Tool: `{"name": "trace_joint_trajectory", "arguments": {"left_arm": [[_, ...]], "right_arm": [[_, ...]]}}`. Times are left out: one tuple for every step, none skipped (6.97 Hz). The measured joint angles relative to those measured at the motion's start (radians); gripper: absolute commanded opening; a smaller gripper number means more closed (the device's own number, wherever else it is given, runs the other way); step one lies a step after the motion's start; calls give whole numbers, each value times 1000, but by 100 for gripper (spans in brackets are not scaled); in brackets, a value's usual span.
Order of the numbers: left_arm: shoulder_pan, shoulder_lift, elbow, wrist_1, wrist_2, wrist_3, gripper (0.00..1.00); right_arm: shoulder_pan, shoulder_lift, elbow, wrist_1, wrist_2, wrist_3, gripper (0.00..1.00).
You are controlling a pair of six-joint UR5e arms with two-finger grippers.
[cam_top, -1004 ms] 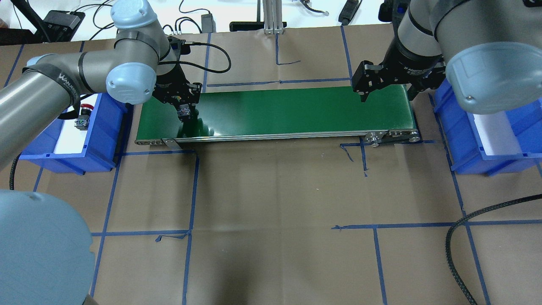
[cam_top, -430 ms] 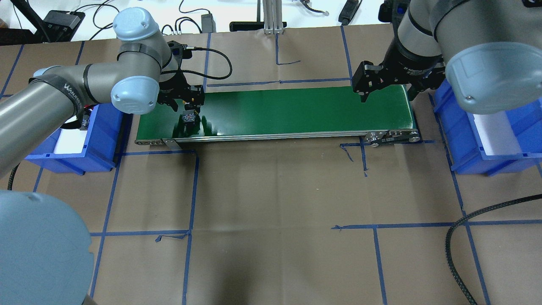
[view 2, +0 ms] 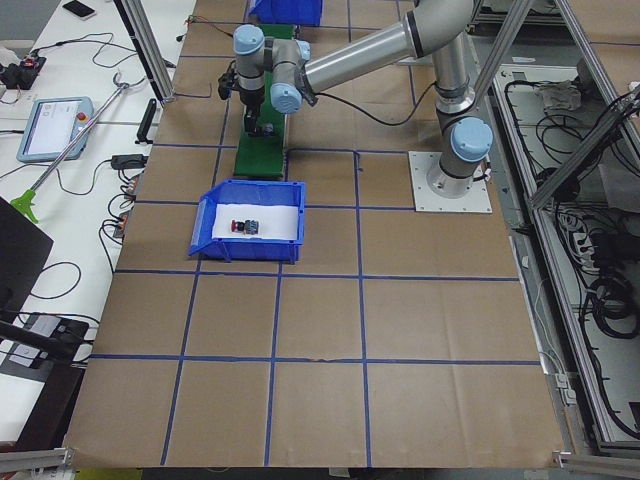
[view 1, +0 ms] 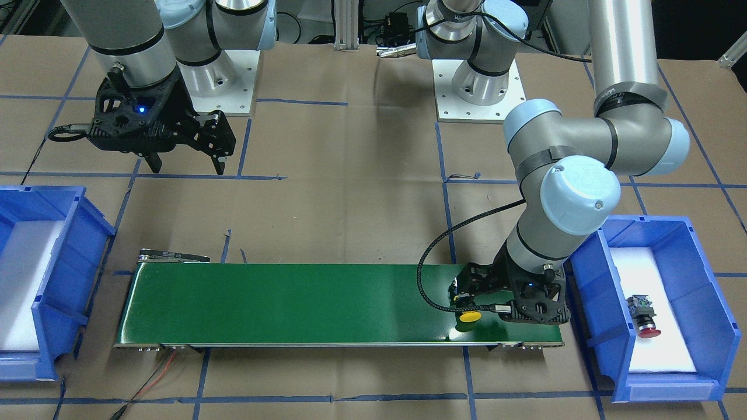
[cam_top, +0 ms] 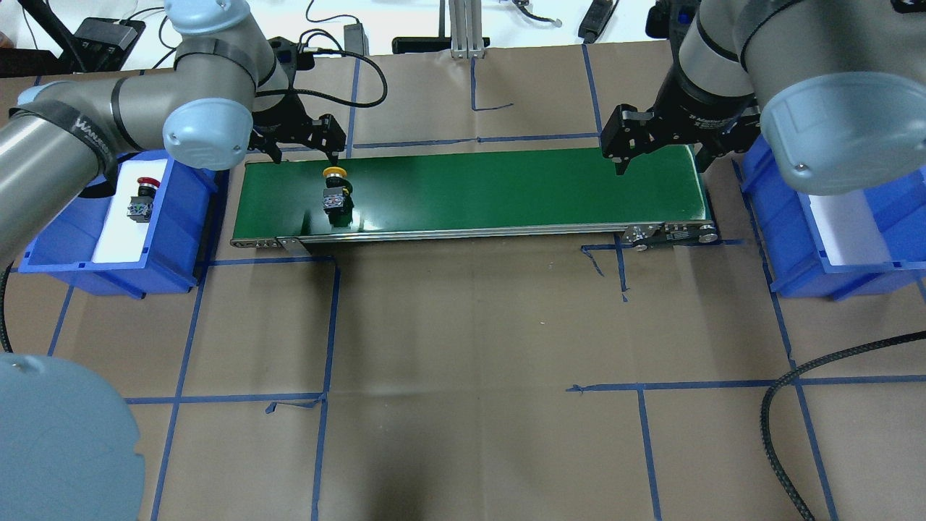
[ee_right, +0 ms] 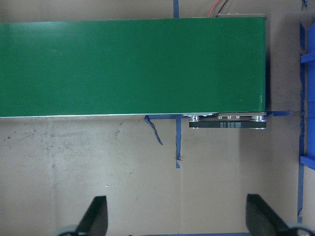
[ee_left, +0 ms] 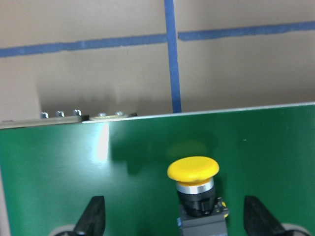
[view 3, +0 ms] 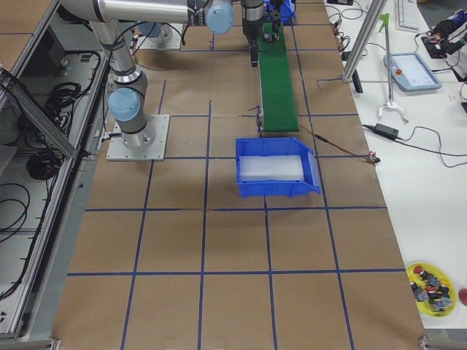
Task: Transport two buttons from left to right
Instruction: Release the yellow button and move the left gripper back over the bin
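**Grey arms, pale blue caps**

The left arm [view 1: 618, 70] and right arm [view 1: 117, 29] are silver-grey tubes with pale blue joint caps [view 1: 580, 195] and black bands [cam_top: 87, 130], one bearing white lettering. Behind the black left gripper [cam_top: 305, 153] and right gripper [view 1: 188, 169], each black wrist housing [view 1: 125, 119] shows a blue light [view 1: 139, 108]. A braided black cable [view 1: 435, 256] leaves the left wrist.
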Motion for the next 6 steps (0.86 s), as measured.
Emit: {"name": "trace_joint_trajectory", "arguments": {"left_arm": [[2,16,71,-108,0,6,100],[7,24,151,-216,1,10,100],[21,22,211,-280,1,16,100],[50,18,243,-306,0,33,100],[90,15,258,-314,0,62,100],[140,13,264,-317,0,104,100]], "right_arm": [[0,1,0,-1,-1,0,100],[0,1,0,-1,-3,0,100],[0,2,0,-2,-4,0,100],[0,2,0,-2,-6,0,100],[0,2,0,-2,-7,0,100],[0,3,-1,-2,-6,0,100]]}}
